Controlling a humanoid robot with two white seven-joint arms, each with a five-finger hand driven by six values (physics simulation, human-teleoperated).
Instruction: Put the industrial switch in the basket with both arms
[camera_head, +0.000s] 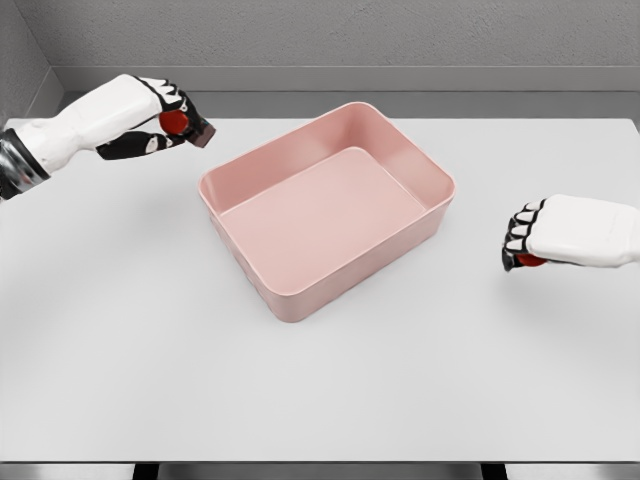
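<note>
My left hand (160, 120) is raised over the table's far left corner, shut on an industrial switch (200, 133) with a red button and a dark body. It hangs just left of the pink basket (340, 275), which lies empty and turned at an angle in the middle of the table. At the right edge, my right hand (522, 243) is held up above the table with its fingers curled over a second red-topped switch (531, 261). Only a sliver of red shows under the palm. This hand is apart from the basket's right corner.
The white table (320, 390) stretches wide in front of the basket. A grey wall runs behind the far edge.
</note>
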